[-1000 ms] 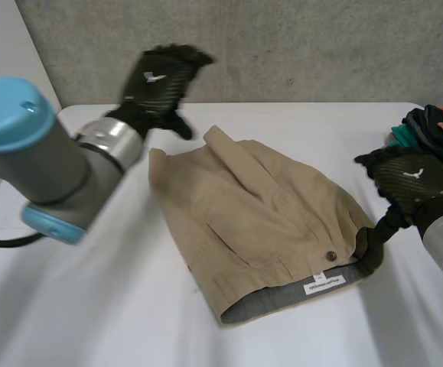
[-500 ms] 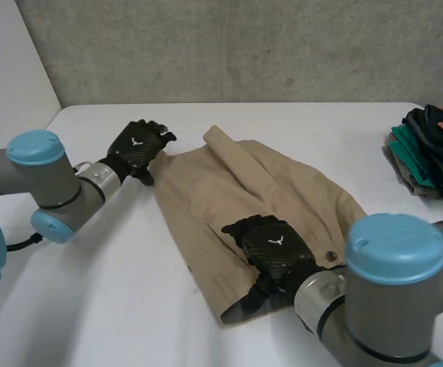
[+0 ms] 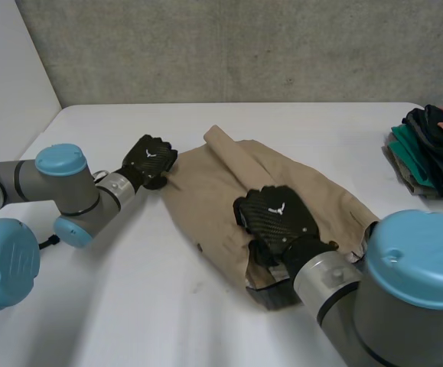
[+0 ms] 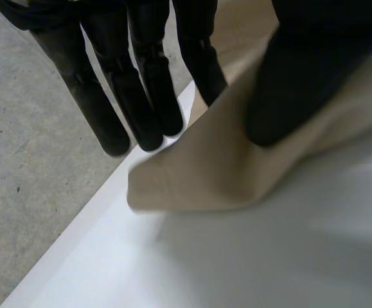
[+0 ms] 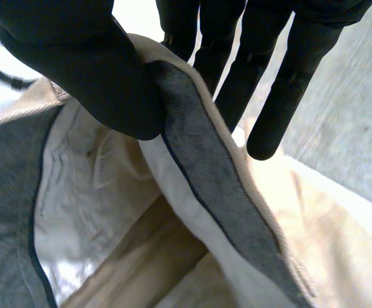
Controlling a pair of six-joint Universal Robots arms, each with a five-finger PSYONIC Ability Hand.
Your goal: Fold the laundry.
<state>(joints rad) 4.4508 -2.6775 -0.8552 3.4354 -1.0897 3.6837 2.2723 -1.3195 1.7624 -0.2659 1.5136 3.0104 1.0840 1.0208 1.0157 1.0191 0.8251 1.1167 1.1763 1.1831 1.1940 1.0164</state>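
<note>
Tan shorts (image 3: 213, 187) lie in the middle of the white table (image 3: 114, 306). My left hand (image 3: 148, 159) is at their far left corner. In the left wrist view its thumb (image 4: 295, 77) presses the tan cloth (image 4: 198, 173) against the fingers (image 4: 141, 102), so the corner is pinched. My right hand (image 3: 278, 218) is at the near waistband, which is raised and turned over, so its grey lining (image 5: 211, 186) shows. The right thumb (image 5: 89, 70) and fingers (image 5: 269, 83) pinch that waistband edge.
A pile of folded clothes (image 3: 434, 149) in dark, teal and orange sits at the table's right edge. A grey concrete wall (image 3: 244, 46) runs behind the table. Bare table lies in front of the shorts, on the left.
My right hand has closed on the waistband and lifted it off the table, turning it over. My left hand has closed on the far left corner.
</note>
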